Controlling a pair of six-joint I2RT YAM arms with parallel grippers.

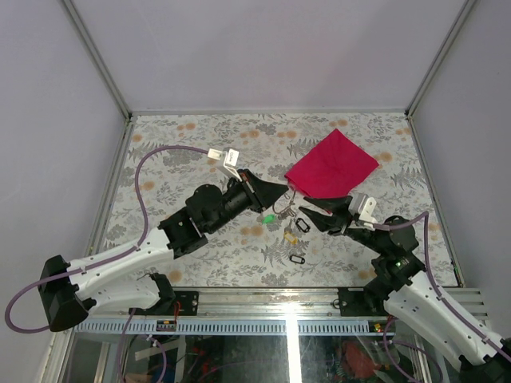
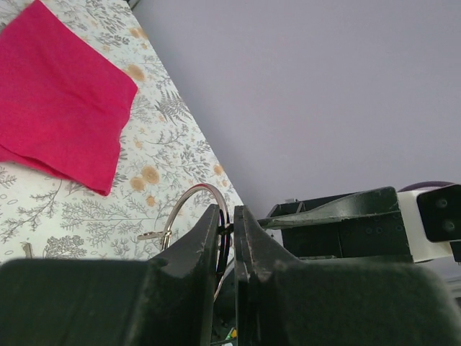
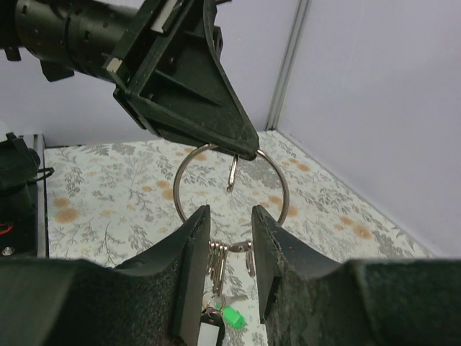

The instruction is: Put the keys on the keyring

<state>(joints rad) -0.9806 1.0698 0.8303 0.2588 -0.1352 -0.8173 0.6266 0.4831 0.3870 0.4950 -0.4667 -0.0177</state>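
The right gripper (image 3: 229,216) stands part-open and empty, with the keyring (image 3: 176,189) upright straight ahead of its jaws, above the middle of the tabletop (image 1: 160,152). The left gripper (image 3: 243,146) is clamped on the ring's top. Loose keys (image 1: 297,259) lie toward the near edge, closer to the right arm.

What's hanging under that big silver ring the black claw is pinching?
Small metal loops dangle below the ring. The right gripper in front covers the rest of the bunch.
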